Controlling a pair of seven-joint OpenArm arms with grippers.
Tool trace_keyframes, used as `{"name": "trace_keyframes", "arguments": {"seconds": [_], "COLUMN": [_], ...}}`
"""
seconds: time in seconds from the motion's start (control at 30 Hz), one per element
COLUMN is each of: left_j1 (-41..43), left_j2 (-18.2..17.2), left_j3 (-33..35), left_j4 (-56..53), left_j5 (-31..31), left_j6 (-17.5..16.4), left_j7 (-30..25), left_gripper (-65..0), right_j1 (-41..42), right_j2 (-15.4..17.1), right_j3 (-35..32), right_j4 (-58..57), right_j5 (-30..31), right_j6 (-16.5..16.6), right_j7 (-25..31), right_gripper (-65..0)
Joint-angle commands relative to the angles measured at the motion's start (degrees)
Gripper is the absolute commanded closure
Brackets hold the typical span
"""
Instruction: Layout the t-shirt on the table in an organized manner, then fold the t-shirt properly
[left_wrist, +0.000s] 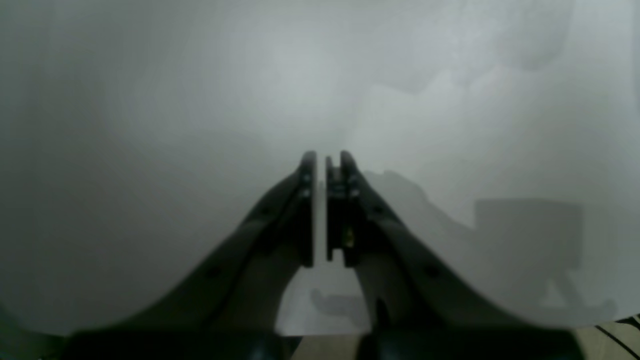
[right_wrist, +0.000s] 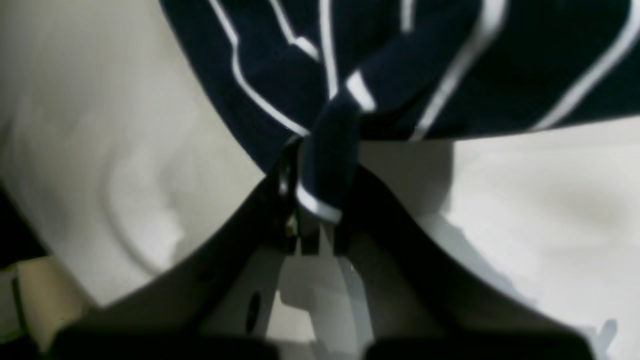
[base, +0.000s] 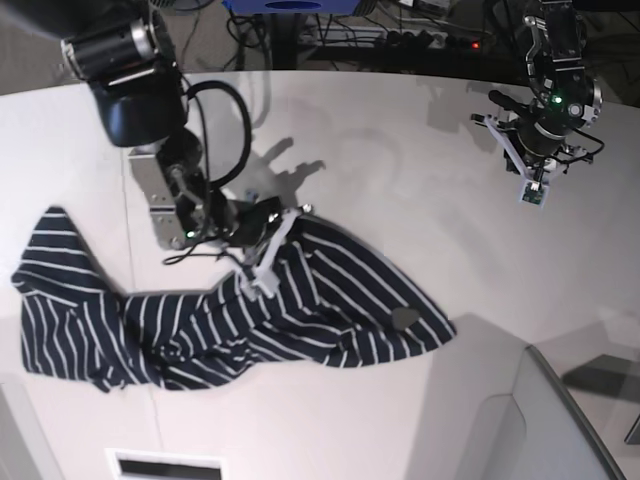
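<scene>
The t-shirt (base: 300, 300), dark navy with thin white stripes, lies crumpled in a long band across the near left of the table (base: 420, 200). My right gripper (right_wrist: 320, 150) is shut on a bunched fold at the t-shirt's (right_wrist: 330, 165) edge. In the base view, that gripper (base: 285, 222) sits at the cloth's upper edge. My left gripper (left_wrist: 327, 160) is shut on nothing and hangs over bare table (left_wrist: 150, 125). Seen from the base, the left gripper (base: 530, 192) is at the far right, well away from the shirt.
A small dark grey rounded-triangle piece (base: 405, 318) lies on the shirt's right end. Cables and a power strip (base: 420, 35) run behind the table's far edge. A grey panel (base: 570, 420) stands at the near right corner.
</scene>
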Motion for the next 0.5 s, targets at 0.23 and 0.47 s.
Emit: {"name": "trace_keyframes", "arguments": {"seconds": [0.23,0.47], "left_j1": [-0.45,-0.45], "left_j2": [-1.83,-1.3], "left_j3": [-0.33,0.2], "left_j4": [0.81,1.08], "left_j5": [0.04,-0.67], "left_j6": [0.41,0.41], "left_j7": [-0.81,-0.99], "left_gripper": [0.0,0.0], "right_j1": [-0.22,-1.45], "right_j2": [-3.92,1.09], "right_j3": [-11.75,-13.78], "right_j4": [4.07,15.06], "right_j5": [1.28,4.53], "right_j6": [0.42,0.42], "right_j7": [-3.43,-9.24], "right_gripper": [-4.8,-50.6]}}
